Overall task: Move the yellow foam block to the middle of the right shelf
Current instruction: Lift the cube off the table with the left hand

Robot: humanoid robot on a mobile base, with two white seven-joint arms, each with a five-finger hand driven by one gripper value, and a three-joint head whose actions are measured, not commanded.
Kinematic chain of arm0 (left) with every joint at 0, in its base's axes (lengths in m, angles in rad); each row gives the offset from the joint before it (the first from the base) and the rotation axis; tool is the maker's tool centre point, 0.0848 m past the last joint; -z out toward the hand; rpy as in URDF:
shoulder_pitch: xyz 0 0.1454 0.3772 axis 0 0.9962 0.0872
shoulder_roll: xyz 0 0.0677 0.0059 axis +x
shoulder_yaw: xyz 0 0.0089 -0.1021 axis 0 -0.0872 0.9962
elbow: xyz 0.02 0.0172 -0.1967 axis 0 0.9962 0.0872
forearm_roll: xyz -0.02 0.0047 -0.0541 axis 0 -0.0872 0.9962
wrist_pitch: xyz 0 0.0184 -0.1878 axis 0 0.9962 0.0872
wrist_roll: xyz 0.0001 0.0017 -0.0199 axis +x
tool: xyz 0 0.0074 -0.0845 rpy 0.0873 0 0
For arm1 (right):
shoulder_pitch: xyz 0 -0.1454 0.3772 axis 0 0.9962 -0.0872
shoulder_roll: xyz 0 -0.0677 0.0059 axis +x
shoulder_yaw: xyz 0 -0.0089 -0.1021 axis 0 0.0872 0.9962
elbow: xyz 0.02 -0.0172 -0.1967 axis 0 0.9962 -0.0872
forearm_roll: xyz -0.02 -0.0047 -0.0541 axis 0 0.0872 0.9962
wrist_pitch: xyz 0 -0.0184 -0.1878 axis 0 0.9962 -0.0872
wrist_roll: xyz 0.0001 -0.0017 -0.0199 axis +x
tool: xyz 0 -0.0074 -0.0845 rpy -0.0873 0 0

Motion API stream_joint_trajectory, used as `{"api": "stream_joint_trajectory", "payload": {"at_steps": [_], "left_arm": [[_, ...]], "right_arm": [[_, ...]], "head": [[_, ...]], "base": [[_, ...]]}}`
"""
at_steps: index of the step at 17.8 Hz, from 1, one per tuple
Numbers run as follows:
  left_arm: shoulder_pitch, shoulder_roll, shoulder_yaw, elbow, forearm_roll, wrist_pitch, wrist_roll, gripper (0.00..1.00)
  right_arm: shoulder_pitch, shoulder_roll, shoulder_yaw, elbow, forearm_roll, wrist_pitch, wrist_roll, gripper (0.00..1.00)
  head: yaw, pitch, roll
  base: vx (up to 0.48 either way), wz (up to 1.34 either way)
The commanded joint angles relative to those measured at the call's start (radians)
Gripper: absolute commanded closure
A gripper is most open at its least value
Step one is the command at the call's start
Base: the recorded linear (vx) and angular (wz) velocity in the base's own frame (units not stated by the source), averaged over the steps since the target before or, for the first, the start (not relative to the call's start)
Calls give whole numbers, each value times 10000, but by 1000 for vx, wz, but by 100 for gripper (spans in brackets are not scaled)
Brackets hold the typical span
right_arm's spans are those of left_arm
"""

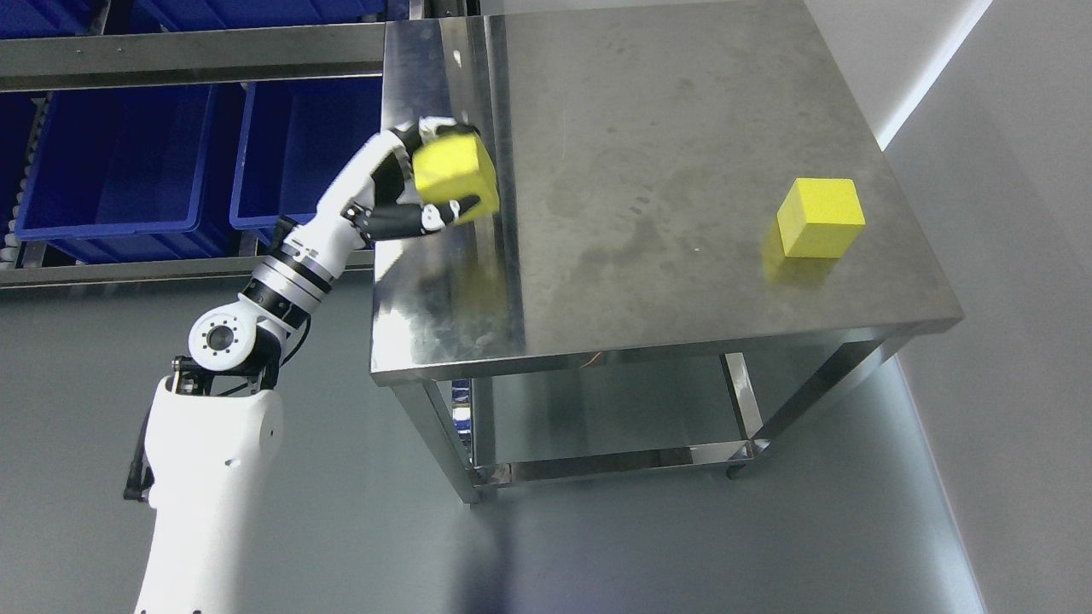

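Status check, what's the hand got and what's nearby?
Left hand shut on yellow foam block, above steel table left edge. Second yellow block on table right. Blue bins alongside.

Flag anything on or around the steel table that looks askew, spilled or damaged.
Nothing is damaged or spilled. The steel table bears faint smudges. One yellow block sits upright near its right edge; the left hand holds another block tilted.

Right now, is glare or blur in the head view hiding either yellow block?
Head view: the block in the left hand looks slightly soft at its top edge, likely motion blur. The steel table shows bright glare along its left strip and a yellow reflection below the second block, which is sharp and evenly lit.
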Motion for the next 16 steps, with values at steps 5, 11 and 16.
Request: {"api": "stream_joint_trajectory", "payload": {"at_steps": [5,11,16], "left_arm": [[444,-632,1153,-265,1101,-1669,3256,56],[876,-632,1444,-1184,1116,-17,3668,57],[845,-632,1353,-1554,1101,755,3747,57]], "right_arm": [[16,-175,3,-175,31,5,8,0],[16,-175,3,-175,31,5,8,0],[16,-175,3,-175,31,5,8,0]], "head": [[0,0,0],[0,0,0],[0,0,0]], "base": [[-1,8],[-4,166],[13,716]]}}
